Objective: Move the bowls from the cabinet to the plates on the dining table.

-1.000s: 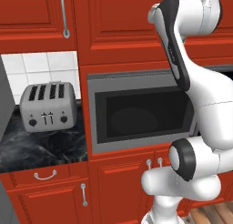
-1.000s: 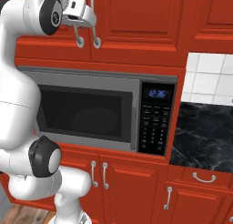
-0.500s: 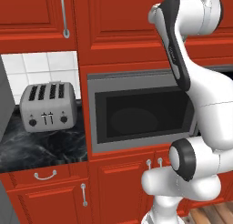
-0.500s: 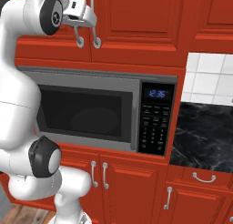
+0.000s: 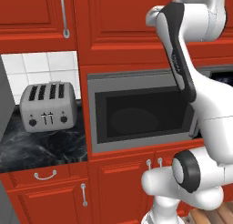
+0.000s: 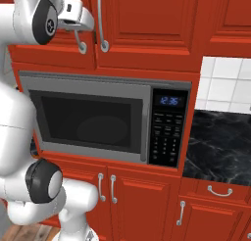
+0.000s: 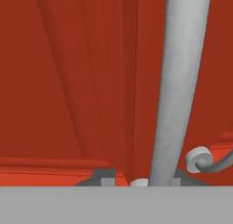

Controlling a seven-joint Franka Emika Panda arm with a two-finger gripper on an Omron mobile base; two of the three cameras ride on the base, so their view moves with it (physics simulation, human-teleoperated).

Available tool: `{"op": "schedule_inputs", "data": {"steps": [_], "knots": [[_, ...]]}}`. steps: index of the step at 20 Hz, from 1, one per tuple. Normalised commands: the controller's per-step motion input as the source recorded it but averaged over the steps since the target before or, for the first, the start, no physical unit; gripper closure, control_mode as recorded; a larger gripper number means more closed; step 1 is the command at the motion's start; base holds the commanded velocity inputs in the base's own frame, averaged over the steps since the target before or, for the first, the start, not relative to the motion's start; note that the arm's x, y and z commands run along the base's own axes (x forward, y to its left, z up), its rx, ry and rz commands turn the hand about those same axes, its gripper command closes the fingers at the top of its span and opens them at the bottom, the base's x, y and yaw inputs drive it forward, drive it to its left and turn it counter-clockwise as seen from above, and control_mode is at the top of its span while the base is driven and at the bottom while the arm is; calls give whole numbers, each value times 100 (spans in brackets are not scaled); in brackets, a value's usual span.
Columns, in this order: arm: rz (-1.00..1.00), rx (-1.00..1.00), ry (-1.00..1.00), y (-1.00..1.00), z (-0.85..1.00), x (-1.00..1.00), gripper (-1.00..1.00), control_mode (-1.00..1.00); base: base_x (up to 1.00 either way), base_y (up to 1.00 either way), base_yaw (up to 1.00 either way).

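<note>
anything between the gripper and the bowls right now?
Yes: the left cabinet door is only slightly ajar and the right one is closed, so no bowls are visible. The gripper sits right at the left door's silver handle, which runs up between its fingertips; grip unclear.

Left cabinet door only slightly ajar, right one shut, blocking way in; silver handle [image 7: 179, 86] right in front of pincer.

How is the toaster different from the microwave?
The toaster is small and stands free on the black marble counter; the microwave is far wider and is built in among the red cabinets. The toaster has four slots on top and knobs on its front; the microwave has a dark window door and a button panel with a lit blue clock. Both are silver-grey kitchen machines.
</note>
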Motion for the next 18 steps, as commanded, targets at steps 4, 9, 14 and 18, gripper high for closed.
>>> {"op": "schedule_inputs", "data": {"steps": [4, 9, 14, 18], "knots": [[12, 0, -10, 58, 1, -53, 100, -100, 0, 0, 0], [12, 0, -11, 55, 1, -55, 100, -100, 0, 0, 0], [13, 0, -9, 54, 1, -60, 100, -100, 0, 0, 0], [13, 0, -7, 55, 0, -64, 100, -100, 0, 0, 0]]}}
